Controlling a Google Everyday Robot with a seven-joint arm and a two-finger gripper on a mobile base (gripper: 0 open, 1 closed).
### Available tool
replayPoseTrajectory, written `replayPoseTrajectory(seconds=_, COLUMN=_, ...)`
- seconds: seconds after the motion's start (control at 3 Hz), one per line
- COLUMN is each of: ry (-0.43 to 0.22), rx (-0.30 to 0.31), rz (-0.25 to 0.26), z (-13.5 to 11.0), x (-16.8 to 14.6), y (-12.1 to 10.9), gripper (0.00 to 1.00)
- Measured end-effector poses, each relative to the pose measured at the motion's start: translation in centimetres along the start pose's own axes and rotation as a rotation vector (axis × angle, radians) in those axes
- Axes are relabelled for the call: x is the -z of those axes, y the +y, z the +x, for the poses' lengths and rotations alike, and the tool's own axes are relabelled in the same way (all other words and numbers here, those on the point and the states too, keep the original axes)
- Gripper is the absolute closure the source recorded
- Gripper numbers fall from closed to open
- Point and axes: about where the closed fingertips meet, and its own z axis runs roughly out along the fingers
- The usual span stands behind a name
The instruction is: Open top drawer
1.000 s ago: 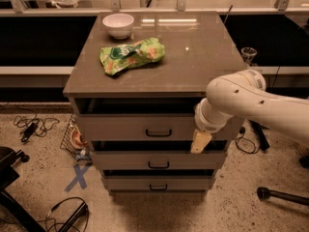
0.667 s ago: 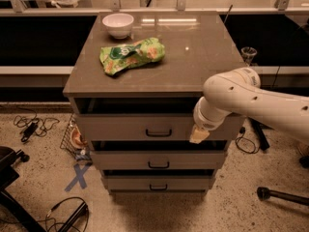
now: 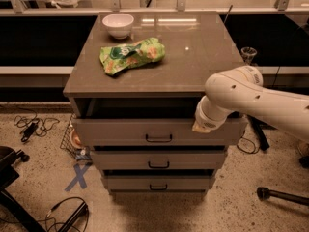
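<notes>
Hanging just below the front edge of the bench [image 3: 203,57], toward its front right corner, the gripper [image 3: 202,125] is sitting at the upper lip of the top drawer [image 3: 120,131], and it seems to be touching that lip; whether it is open or closed cannot be told, as the white arm is covering most of it. The top drawer is lying directly under the bench top, its front standing a little forward of the two narrower drawers below, with a dark gap showing above it, so it is probably already partly out. Its long axis is running along the front edge, and its dark bar handle [image 3: 159,138] is lying back toward the middle of that edge, slightly lower than the gripper. The coming pull is likely needing to go straight outward, away from the back edge.
</notes>
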Motion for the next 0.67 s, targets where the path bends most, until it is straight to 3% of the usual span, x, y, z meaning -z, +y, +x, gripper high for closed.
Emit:
replayPoseTrajectory(seconds=0.33, ry=0.000, rx=0.000, rz=0.000, z=-0.17, x=0.84, y=-0.21, gripper=1.00)
replayPoseTrajectory(seconds=0.67, ry=0.000, rx=0.000, rz=0.000, z=-0.22, x=1.08, y=-0.27, gripper=1.00)
